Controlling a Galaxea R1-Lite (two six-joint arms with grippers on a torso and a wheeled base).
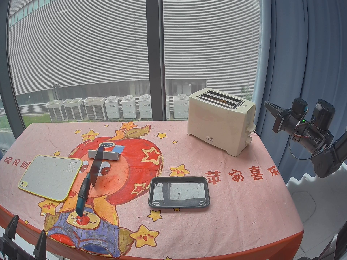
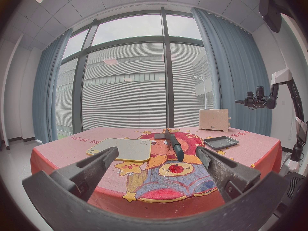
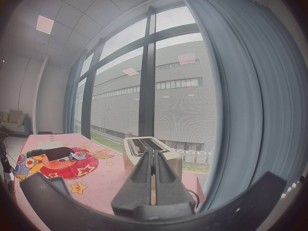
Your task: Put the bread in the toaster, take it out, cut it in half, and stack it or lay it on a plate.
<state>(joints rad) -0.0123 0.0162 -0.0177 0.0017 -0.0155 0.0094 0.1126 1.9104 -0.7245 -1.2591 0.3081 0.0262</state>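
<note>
Head view: bread (image 1: 223, 99) sits in the toaster (image 1: 220, 127) on the tabletop (image 1: 238, 206); right jaws pressed together off to its right, left jaws spread wide at the near edge.

Toaster (image 1: 221, 120) common to all views

1. Toaster (image 1: 220, 121), at the table's far right corner: a small dark two-character mark low on its front face.
2. Tablecloth (image 1: 231, 213): a row of four large red characters near the right edge, in front of the toaster.
3. More red characters on the cloth at the left edge, beside the cutting board (image 1: 50, 177), partly cut off.
4. A yellow badge with lettering printed near the front edge, partly covered by the knife (image 1: 88, 183) handle; it reads "Saf… und".
</note>
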